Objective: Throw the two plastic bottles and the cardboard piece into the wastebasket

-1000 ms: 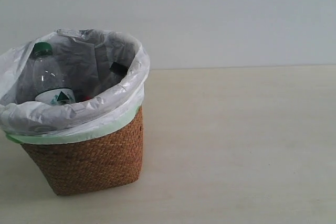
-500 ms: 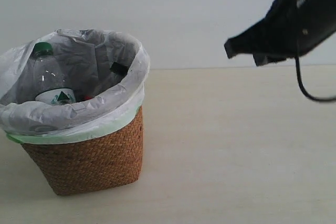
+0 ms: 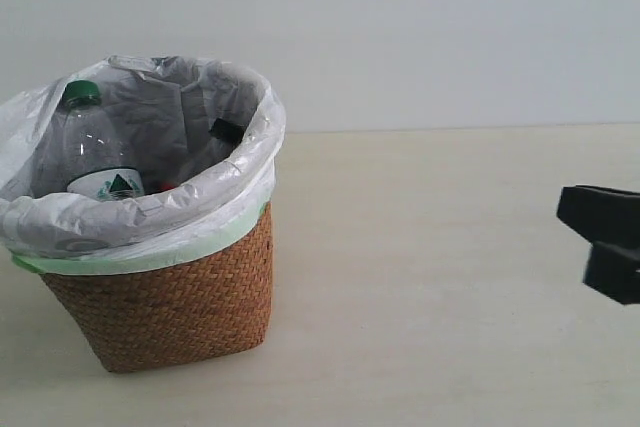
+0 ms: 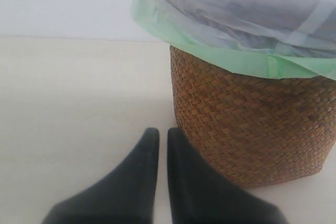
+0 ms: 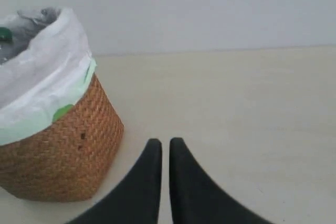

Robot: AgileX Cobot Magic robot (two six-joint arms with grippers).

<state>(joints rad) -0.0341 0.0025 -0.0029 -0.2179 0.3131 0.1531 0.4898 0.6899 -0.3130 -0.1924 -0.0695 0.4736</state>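
L gripper (image 4: pixel 163 134): jaws pressed together, nothing btwn them, up above the table (image 3: pixel 430 277), beside the wastebasket (image 3: pixel 170 317). The basket stands at the table's left end, nearer the front edge than the back.

Inside it, left side: green-cap bottle (image 3: pixel 95 152), upright against the liner. Further right: black-cap bottle (image 3: pixel 225 130), only its cap and a speck of red label showing, near the far wall.

R gripper (image 5: pixel 165 144): also closed and empty, up above the table's right end, well apart from the basket.

Count: 1 basket, 2 bottles (both in), 2 grippers, 0 cardboard pieces in sight. None on the table. It could lie under the bottles, can't tell.

Step, as I judge it: drops look done, L arm idle, R arm still moving. Next: confirm the cardboard piece is in. If not, locate it, open the jaws, pick it up and release over the rim.
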